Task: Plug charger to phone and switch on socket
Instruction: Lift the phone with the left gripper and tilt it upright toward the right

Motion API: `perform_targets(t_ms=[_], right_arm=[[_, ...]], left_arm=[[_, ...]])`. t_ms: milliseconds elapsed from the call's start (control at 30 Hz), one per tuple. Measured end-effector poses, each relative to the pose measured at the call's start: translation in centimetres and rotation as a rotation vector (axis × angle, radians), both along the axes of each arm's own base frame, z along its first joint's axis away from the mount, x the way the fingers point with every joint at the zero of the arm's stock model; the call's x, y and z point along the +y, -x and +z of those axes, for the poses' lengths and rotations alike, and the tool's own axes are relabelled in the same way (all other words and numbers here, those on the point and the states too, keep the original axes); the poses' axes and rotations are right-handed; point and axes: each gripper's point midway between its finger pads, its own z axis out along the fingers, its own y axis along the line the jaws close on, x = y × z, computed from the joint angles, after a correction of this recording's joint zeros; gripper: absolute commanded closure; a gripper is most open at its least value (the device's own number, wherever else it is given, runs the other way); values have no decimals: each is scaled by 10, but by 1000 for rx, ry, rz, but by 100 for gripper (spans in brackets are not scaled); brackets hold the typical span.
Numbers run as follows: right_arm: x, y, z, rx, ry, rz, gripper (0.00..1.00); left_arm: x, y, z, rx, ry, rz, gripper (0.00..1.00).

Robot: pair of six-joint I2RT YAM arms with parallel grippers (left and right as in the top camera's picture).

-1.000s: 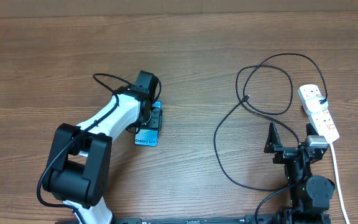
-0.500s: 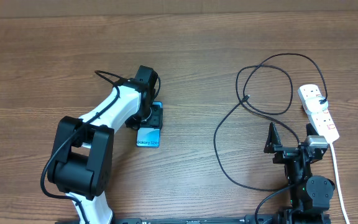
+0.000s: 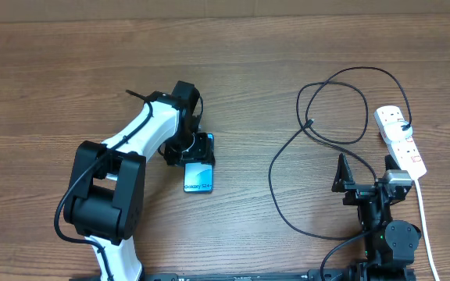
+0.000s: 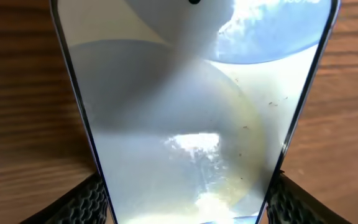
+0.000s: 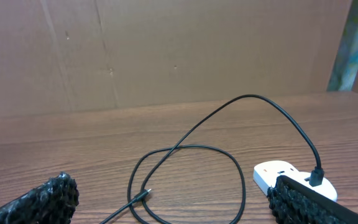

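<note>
The phone [image 3: 198, 179], its screen glowing light blue, is held just above the wood left of centre. My left gripper [image 3: 193, 147] is shut on its far end. In the left wrist view the phone [image 4: 185, 112] fills the frame, with both black pads pressed against its edges and my left gripper [image 4: 185, 208] around it. The charger [image 3: 273, 168] is a thin black looped cable at the right, with its connector tip [image 3: 309, 123] lying free. It runs to the white socket [image 3: 401, 140] at the far right. My right gripper [image 3: 366, 175] stands open and empty near the front edge, short of the charger [image 5: 185, 147], its tip [image 5: 146, 194] and the socket [image 5: 278, 174].
The socket's thick white cord [image 3: 424, 218] runs down the right side to the front edge. A brown cardboard wall [image 5: 166, 50] stands behind the table. Bare wood [image 3: 248, 226] lies between the phone and the cable loops.
My left gripper has carried the phone a little to the right and toward the front. The right arm, the cable and the socket have not moved.
</note>
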Motion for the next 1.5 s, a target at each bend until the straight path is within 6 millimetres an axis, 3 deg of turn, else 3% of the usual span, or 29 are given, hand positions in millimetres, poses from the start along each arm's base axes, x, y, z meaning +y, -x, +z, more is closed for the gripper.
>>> perform_targets(t_ms=[900,1500], right_arm=[[0,0,0,-1,0,0,0],[0,0,0,0,0,0,0]], left_arm=[[-49,20,31,149,308,38,41],[-62,28,54,248,480,106,41]])
